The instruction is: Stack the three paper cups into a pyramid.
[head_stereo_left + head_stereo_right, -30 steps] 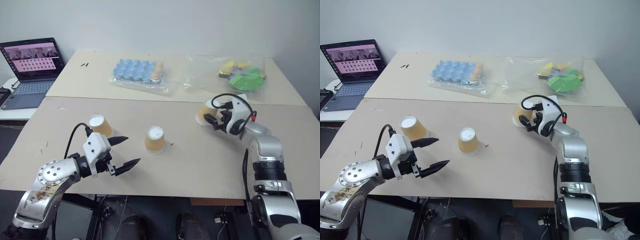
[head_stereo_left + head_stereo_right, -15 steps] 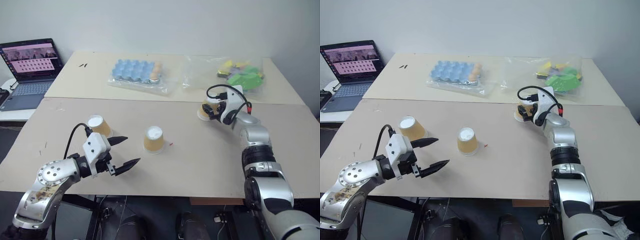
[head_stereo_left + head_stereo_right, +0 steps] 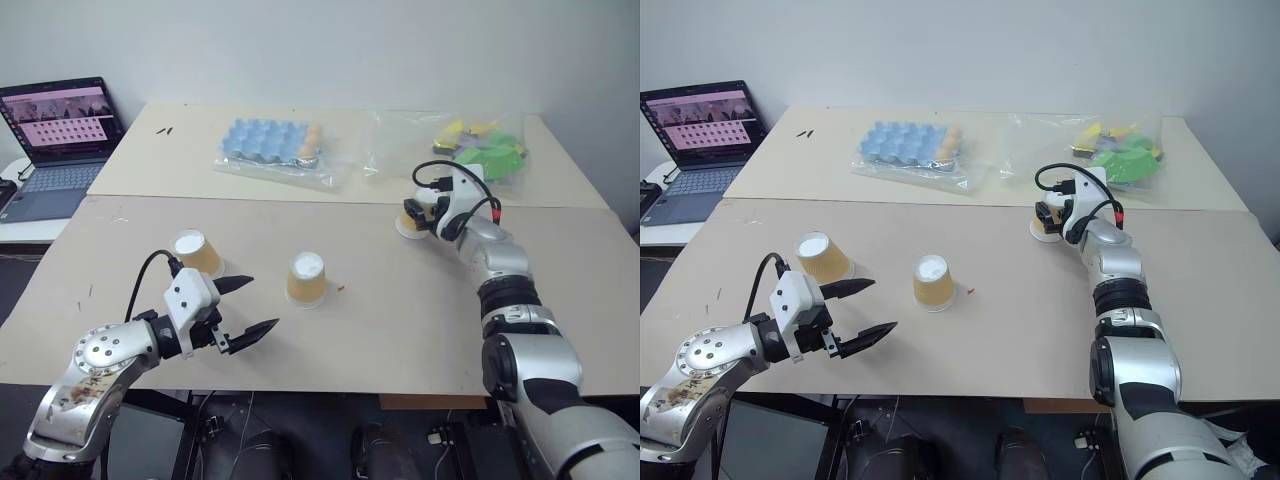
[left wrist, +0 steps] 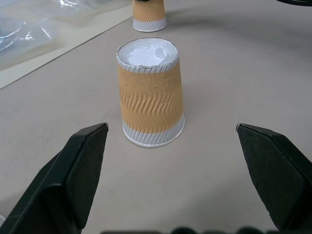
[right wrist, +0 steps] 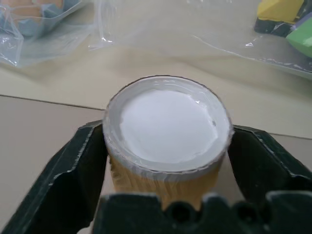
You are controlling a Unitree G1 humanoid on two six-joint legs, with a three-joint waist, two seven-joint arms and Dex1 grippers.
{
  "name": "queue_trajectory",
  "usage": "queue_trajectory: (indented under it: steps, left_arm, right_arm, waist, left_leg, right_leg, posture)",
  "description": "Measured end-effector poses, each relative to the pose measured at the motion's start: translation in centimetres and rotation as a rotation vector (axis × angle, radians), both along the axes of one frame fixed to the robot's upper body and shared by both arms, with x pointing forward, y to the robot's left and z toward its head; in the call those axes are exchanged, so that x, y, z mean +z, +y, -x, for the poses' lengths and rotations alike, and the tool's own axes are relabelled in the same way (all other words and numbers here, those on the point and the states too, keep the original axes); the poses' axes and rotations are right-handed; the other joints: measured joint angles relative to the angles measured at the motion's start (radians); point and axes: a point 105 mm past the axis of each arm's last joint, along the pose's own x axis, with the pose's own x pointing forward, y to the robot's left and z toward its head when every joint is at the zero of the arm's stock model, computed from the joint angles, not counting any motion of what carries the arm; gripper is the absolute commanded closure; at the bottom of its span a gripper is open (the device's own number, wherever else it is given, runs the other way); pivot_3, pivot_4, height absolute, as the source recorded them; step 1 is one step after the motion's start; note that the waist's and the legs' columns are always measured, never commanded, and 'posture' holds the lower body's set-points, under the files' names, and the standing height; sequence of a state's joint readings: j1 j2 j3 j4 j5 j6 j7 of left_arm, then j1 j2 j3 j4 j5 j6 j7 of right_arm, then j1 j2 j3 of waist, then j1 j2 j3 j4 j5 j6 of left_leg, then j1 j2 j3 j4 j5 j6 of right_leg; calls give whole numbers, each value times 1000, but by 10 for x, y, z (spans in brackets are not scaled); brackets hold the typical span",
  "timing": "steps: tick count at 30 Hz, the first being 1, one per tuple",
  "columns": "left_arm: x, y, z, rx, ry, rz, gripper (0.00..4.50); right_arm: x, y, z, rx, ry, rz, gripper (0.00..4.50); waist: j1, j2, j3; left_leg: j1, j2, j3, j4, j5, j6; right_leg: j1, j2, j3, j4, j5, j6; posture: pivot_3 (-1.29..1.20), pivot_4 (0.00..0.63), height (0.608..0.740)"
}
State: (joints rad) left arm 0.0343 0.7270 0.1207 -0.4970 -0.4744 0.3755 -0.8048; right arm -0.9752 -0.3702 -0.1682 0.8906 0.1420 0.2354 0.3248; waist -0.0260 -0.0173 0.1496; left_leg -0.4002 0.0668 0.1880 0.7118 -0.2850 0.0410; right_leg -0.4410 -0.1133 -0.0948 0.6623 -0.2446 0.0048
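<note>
Plain pale wall (image 3: pixel 330 50) straight ahead of me, unmarked, evenly lit. Two beige tabletops butt edge to edge: the near table (image 3: pixel 400 320) under my reach, the far table (image 3: pixel 200 150) against the wall, a thin seam between them. On the far one, a blue moulded tray (image 3: pixel 268 142) in clear wrap, and a clear plastic bag (image 3: pixel 470 150) holding green and yellow pieces. To my left, a lower side surface carries an open laptop (image 3: pixel 58 130), screen lit. Dark floor (image 3: pixel 300 440) beneath the near edge, with cables.
</note>
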Motion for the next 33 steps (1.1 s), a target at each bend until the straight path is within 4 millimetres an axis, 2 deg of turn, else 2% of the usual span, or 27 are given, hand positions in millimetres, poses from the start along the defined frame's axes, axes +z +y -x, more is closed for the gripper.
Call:
queue_trajectory:
  steps: [1,2,9,13,14,15,16,18,22,26,33]
  left_arm:
    - [0,0,0,0,0,0,0]
    - [0,0,0,0,0,0,0]
    - [0,0,0,1,-1,-2,0]
    - [0,0,0,3,0,-3,0]
    - [0,0,0,4,-1,-3,0]
    - [0,0,0,5,0,-3,0]
    - [-1,1,0,7,3,-3,0]
    - [-1,1,0,8,5,-4,0]
    - [-2,1,1,7,7,-3,0]
    - [-3,1,1,9,16,-5,0]
    - [1,-1,5,5,3,-9,0]
  right_arm:
    - [0,1,0,4,-3,-2,1749]
    - [0,2,0,8,-6,-2,1834]
    - [4,7,2,64,-24,-7,1853]
    - [31,19,20,252,-146,-11,1853]
    - [40,21,37,377,-158,31,1853]
    - [42,22,40,400,-159,41,1853]
    - [46,25,53,494,-151,78,1853]
    - [42,33,77,656,-107,146,1853]
    - [28,53,103,866,-18,187,1853]
    - [13,75,117,995,41,243,1853]
    - [-14,119,126,1115,80,269,1853]
  waist:
    - [-1,0,0]
    - [-2,0,0]
    - [-9,0,0]
    - [-7,1,1]
    - [-1,2,1]
    - [1,2,1]
    - [3,2,1]
    - [8,2,1]
    - [4,2,1]
    - [5,2,1]
    - [11,1,1]
  left_leg:
    - [0,0,0,0,0,0]
    - [0,0,0,0,0,0]
    - [0,0,0,0,0,0]
    - [-1,0,-1,0,0,0]
    - [-1,0,-2,-1,0,0]
    - [-1,0,-2,-1,0,0]
    - [-1,0,-2,0,0,1]
    - [0,1,-2,-1,0,1]
    - [2,0,-2,0,0,1]
    - [2,1,-2,0,0,0]
    - [1,0,-2,0,0,0]
  right_leg:
    - [0,0,0,0,0,0]
    - [0,0,0,0,0,0]
    - [0,0,0,0,0,0]
    - [0,0,0,0,0,0]
    - [0,0,-1,-1,0,0]
    - [0,0,-1,-1,0,0]
    - [0,0,0,-2,0,0]
    - [1,0,-1,-3,0,0]
    - [1,-1,0,0,0,0]
    - [1,-1,0,0,0,0]
    - [1,-1,0,0,0,0]
  posture:
    - [0,150,712]
    - [0,150,712]
    - [0,150,712]
    - [0,150,712]
    - [0,150,712]
    - [0,150,712]
    - [0,150,712]
    - [0,150,712]
    - [0,150,712]
    - [0,150,712]
    - [0,150,712]
